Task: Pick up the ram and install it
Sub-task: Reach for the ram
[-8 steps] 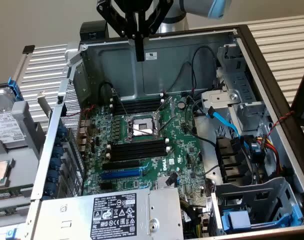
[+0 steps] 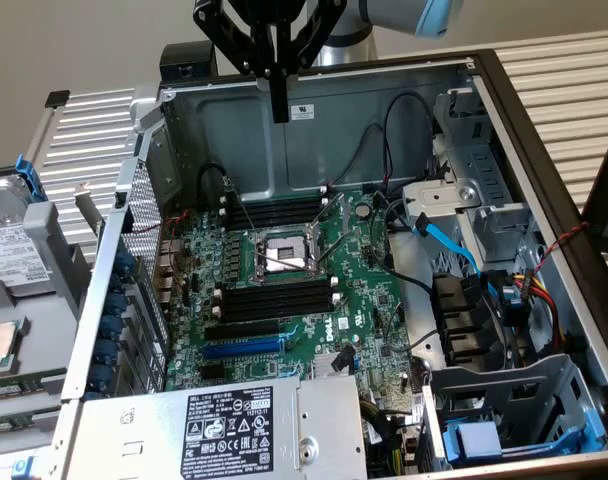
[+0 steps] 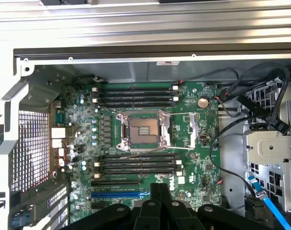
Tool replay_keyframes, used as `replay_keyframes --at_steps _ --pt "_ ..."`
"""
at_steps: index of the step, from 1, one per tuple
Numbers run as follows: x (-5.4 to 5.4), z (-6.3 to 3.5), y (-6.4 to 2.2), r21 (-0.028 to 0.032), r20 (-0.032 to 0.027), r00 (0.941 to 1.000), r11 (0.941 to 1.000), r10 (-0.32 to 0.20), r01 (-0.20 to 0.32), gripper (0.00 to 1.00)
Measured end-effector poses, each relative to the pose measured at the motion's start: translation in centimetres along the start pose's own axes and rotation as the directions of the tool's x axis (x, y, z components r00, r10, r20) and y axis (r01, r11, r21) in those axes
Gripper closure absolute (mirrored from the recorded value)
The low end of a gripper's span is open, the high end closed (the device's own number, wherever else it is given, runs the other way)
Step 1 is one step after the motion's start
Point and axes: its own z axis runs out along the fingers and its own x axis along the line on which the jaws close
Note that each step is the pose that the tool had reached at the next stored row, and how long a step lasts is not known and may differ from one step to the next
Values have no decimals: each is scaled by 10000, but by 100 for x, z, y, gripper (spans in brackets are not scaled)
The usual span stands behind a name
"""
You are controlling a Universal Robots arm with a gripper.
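Ribbed grey panels (image 2: 84,120) lie behind an open computer case (image 2: 314,150). On the exterior view's left sits a labelled drive (image 2: 12,255). Next comes the green motherboard (image 2: 369,300) with its black memory slots (image 2: 279,300). Above them the gripper (image 2: 279,112) hangs clenched, grasping nothing. Rightward runs a blue cable (image 2: 449,245). Where the ram lies, I cannot tell.

Black tool (image 2: 279,112) with angular linkage struts, silver-grey arm (image 2: 379,12), pale blue joint cap (image 2: 436,18)
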Motion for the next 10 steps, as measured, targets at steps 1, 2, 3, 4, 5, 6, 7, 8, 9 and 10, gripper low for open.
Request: replay_keyframes --at_steps 1,2,3,4,5,6,7,8,9,10 --pt "0 0 0 1 0 10000 10000 0 0 89" --pt "0 0 0 0 0 10000 10000 0 0 89" --pt "0 0 0 1 0 10000 10000 0 0 89" --pt "0 0 0 1 0 10000 10000 0 0 89" --pt "3 0 0 0 0 10000 10000 0 0 89" --pt "8 -1 0 1 0 10000 10000 1 -1 89" --pt "23 -2 -2 2 -1 10000 10000 0 0 89" --pt "44 -2 -3 2 0 10000 10000 0 0 89" --pt "76 -2 -5 2 -1 10000 10000 -1 1 89" --pt "119 -3 -8 1 0 10000 10000 0 0 89"
